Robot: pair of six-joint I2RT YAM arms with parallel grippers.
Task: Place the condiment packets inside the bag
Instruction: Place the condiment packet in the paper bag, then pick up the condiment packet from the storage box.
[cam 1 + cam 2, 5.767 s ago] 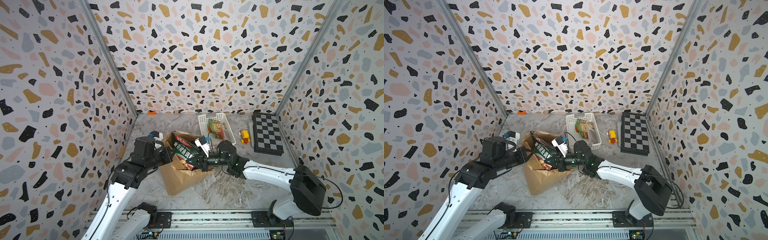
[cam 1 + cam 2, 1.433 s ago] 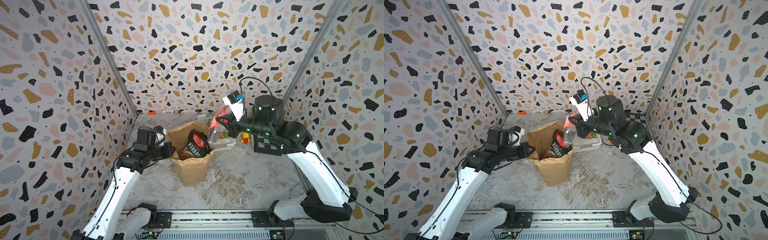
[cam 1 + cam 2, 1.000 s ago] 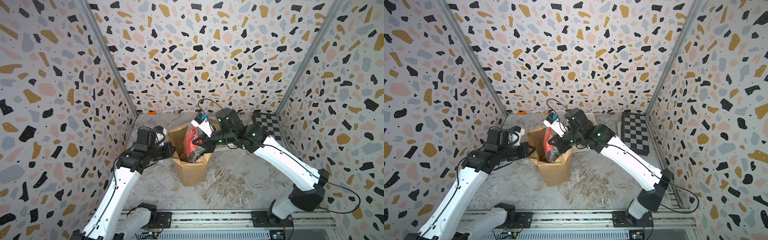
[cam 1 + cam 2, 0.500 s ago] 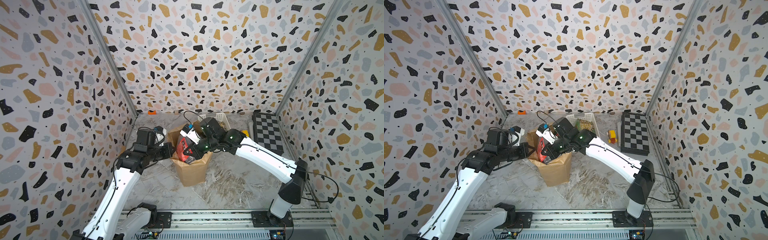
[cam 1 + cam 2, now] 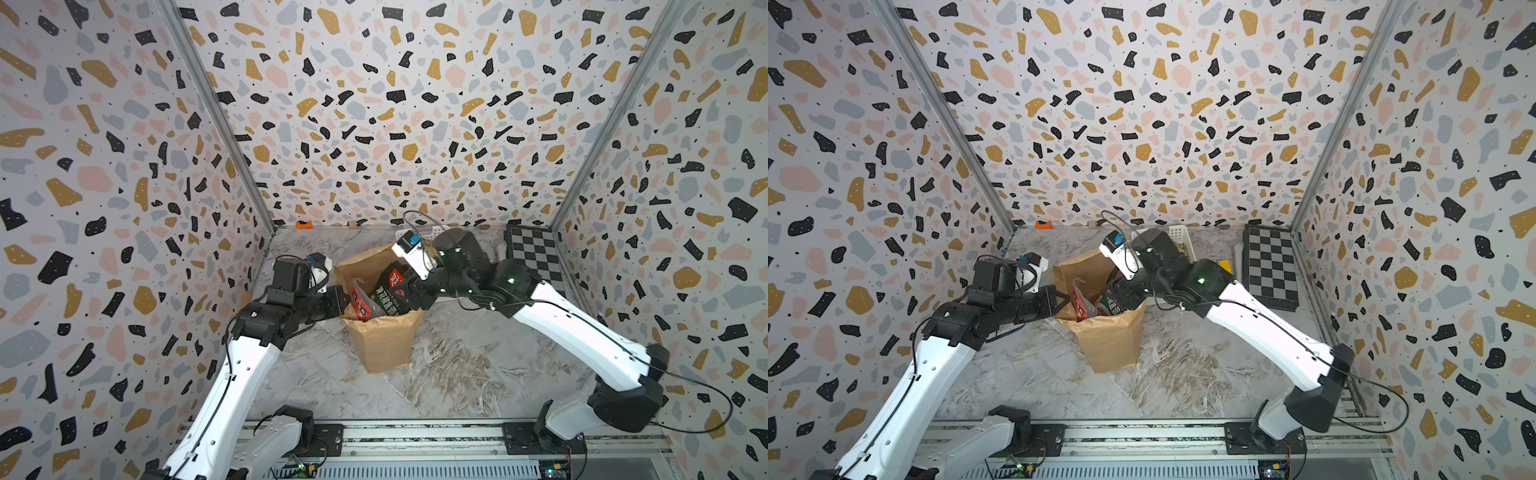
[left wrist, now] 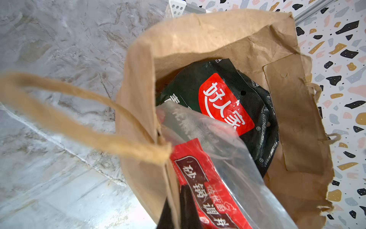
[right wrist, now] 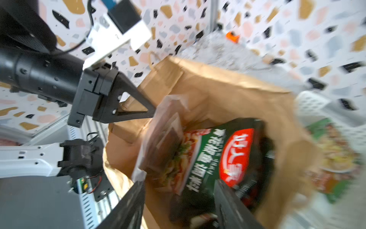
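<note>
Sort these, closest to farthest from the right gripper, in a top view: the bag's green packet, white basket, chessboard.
From the right gripper:
1. green packet, in the bag
2. white basket, behind the bag
3. chessboard, by the right wall

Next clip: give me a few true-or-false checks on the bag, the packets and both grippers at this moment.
1. The bag stands upright on the table. True.
2. The left gripper hangs open, clear of the bag. False: it is shut on the bag's rim.
3. Two packets sit in the bag's mouth. True: a dark green packet and a red-and-clear packet.
4. The basket holds nothing. False: a third packet lies in it.
5. The right gripper is clamped shut. False: its jaws stand apart over the bag's mouth.
</note>
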